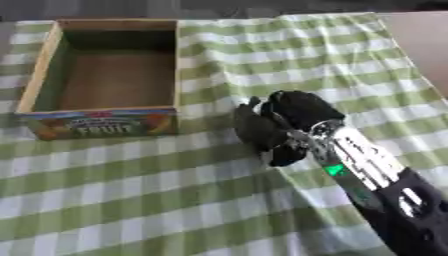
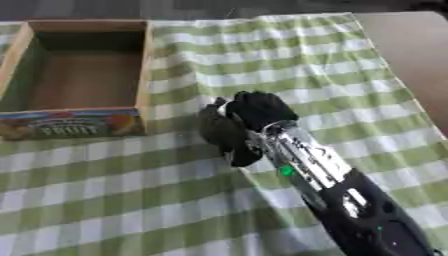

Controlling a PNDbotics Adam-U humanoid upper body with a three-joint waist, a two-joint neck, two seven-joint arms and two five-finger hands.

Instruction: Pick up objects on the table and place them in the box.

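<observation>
cloth point(image 1: 131, 200): green check, covers table | box point(image 1: 105, 116): far left, we see it empty | right hand point(image 1: 278, 125): just right of box, fingers curled down; whether they hold anything we can't tell | objects: a dark, rounded one at the right hand's fingers | risk: we'd expect an empty grasp or snagged cloth

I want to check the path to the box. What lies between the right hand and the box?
Only bare checked cloth: nothing stands between the right hand and the box. The left eye view shows it best.
</observation>
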